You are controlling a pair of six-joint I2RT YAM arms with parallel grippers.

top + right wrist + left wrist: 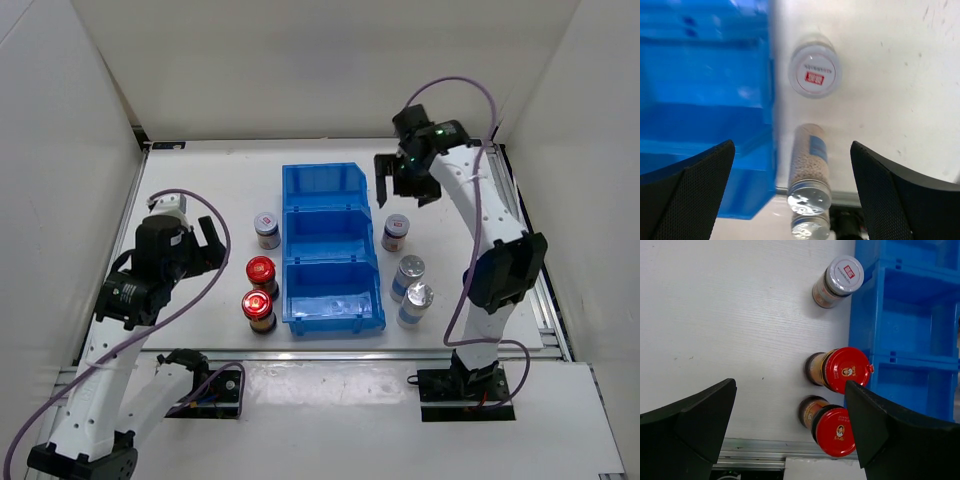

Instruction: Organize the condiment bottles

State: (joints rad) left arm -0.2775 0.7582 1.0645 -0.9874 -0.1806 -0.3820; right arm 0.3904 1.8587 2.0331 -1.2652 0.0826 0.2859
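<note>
while left fingers (687,430) and right fingers (690,195) gape empty, a blue bin (330,211) stands between the condiment bottles (260,270).

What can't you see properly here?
Left wrist view: the nearer red-capped bottle is partly covered by the left hand's finger.
Right wrist view: the blue bin is blurred; the lower silver-capped bottle is cut off by the bottom edge.
Top view: white cap writing too small.

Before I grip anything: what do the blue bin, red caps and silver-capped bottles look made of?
Blue bin: probably moulded plastic, glossy, with highlights on its walls. Red caps: smooth and glossy with a printed logo; metal or plastic, unclear. Silver-capped bottles: clear bodies, glass or plastic, pale granules visible inside; tops mirror-bright, likely metal.
</note>
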